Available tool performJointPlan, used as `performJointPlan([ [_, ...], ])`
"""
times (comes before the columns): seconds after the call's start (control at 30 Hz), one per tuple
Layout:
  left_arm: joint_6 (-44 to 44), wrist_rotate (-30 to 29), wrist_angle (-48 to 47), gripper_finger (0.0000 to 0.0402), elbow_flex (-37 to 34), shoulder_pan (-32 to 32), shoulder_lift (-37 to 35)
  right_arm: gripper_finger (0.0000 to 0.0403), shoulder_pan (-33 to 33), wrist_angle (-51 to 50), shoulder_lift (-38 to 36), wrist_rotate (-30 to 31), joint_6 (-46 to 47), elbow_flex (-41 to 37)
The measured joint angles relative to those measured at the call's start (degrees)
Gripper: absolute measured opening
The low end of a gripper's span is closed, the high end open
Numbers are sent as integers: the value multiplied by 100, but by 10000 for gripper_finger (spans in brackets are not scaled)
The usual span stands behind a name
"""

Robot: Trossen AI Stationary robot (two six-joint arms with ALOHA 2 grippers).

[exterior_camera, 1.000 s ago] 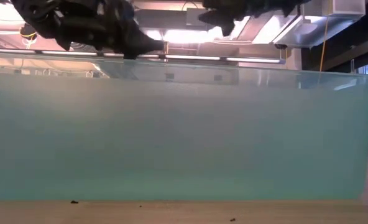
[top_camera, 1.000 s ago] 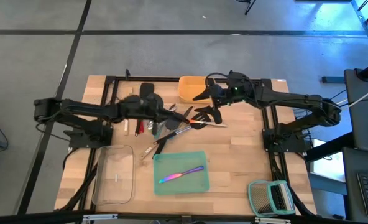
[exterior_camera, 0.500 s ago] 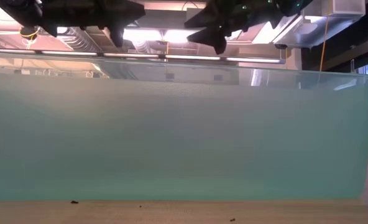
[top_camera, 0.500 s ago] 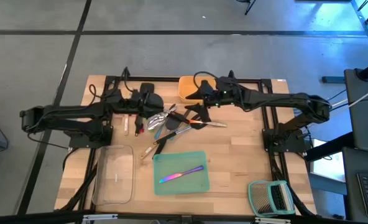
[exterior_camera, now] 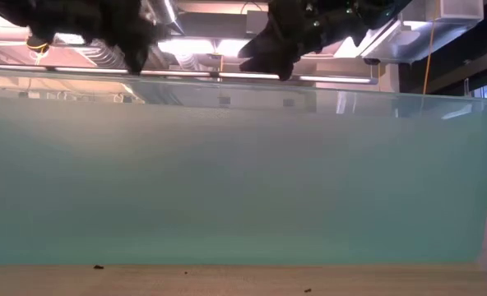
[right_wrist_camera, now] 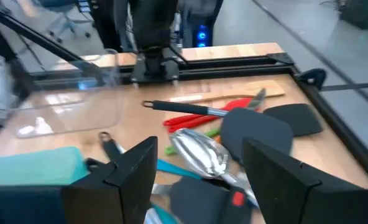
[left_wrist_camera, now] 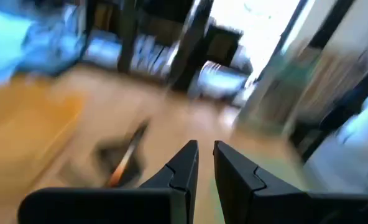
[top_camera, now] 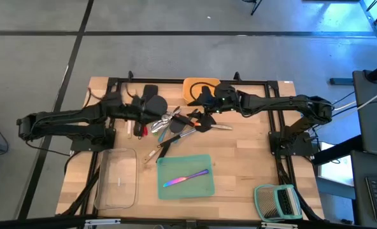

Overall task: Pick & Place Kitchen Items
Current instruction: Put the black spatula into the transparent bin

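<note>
**Sorting barely begun: one piece placed, the heap still waiting**

Seen from above, the wooden surface point(top_camera: 239, 165) carries a heap of kitchen utensils point(top_camera: 176, 127) just above its centre. The heap holds black spatulas point(right_wrist_camera: 268, 127), a red-handled tool point(right_wrist_camera: 193, 118), a steel scoop point(right_wrist_camera: 199, 152), a wooden spoon point(right_wrist_camera: 227, 96) and several blue- and green-handled pieces, lying crossed and touching one another. Only one item has reached a container: an iridescent knife point(top_camera: 185, 179) lies alone in the teal tray point(top_camera: 204, 191) at 6 o'clock from the heap. The clear tray point(top_camera: 118, 184) at 8 o'clock and the yellow tray point(top_camera: 190, 86) at 12 o'clock show no utensils; the yellow tray is partly hidden by the right arm. A green-framed slatted rack point(top_camera: 276, 201) sits well apart at 4 o'clock, on the surface near its corner.

The left claw point(left_wrist_camera: 204, 163) hovers over the 9 o'clock edge of the heap with its fingers nearly together and nothing visible between them. The right claw point(right_wrist_camera: 199, 165) hangs over the 2 o'clock side, beside the yellow tray, its fingers spread wide and empty, with the scoop and a black spatula directly ahead of it.

By this evidence roughly a dozen pieces remain to be moved. The right claw looks poised for the next pick, and the tangle suggests that single pieces must be worked free one at a time.
</note>
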Motion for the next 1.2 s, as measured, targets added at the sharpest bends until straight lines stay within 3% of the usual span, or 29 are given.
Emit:
performJointPlan([
  [0.07,156,-319,-324,45,-1,12,-12,234,6,3,68,20,-199,0],
  [0.2,198,-415,-958,45,1,76,-99,234,-6,71,212,106,-265,54],
  [0.4,21,-377,-957,43,6,-23,-167,234,-124,-589,472,483,-109,524],
  [0.83,-148,-500,-1200,36,6,-708,-172,234,-249,-1442,1678,496,-133,1584],
  [1.2,-301,-944,-1594,20,6,-1136,-167,234,-269,-1613,2213,1134,203,1668],
])
